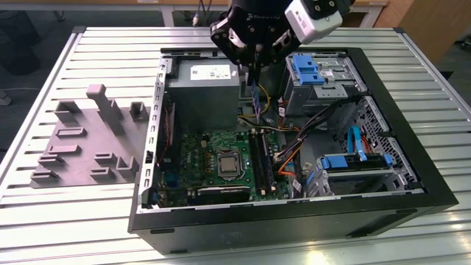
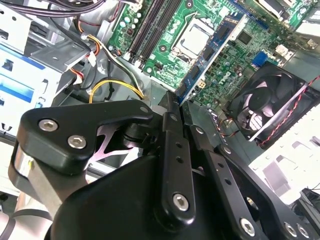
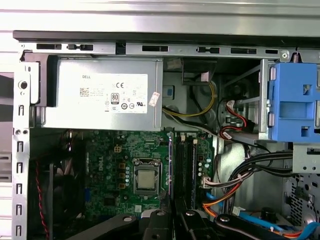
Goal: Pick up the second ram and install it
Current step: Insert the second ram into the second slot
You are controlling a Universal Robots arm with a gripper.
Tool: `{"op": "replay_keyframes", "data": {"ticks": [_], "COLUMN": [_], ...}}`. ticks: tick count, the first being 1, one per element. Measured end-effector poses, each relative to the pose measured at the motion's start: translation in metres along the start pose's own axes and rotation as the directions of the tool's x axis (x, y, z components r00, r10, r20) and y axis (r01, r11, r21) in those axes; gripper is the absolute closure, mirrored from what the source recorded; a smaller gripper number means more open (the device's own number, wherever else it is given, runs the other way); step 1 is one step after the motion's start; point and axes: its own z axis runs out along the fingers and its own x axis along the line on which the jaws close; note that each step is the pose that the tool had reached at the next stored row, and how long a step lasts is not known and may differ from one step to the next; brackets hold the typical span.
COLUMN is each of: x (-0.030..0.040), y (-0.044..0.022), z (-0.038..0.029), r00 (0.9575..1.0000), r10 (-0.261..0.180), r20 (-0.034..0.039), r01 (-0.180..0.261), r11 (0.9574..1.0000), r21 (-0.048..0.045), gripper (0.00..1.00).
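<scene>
The second ram [image 1: 255, 94] hangs on edge, pinched tight in the gripper [image 1: 255, 55], high over the motherboard [image 1: 220, 160] and its black slots [image 1: 262, 160]. If it comes down crooked, it could miss the slot or snag the wires [image 1: 294, 132].

A slatted metal tabletop [image 1: 88, 49] carries the scene. On it lies an open computer case [image 1: 294, 212]. A grey fixture plate [image 1: 81, 146] lies at the exterior view's left.
</scene>
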Motion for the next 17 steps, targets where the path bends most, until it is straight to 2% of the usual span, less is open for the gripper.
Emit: {"op": "replay_keyframes", "data": {"ticks": [8, 17], "x": [-0.0008, -0.0008], "y": [0.0, 0.0], "z": [0.0063, 0.0079], "r00": [1.0, 1.0], "r10": [-0.007, -0.008], "r20": [0.0005, 0.0014], "r01": [0.007, 0.008], "r11": [1.0, 1.0], "r21": [0.0002, 0.0002], "gripper": [0.86, 0.86]}}
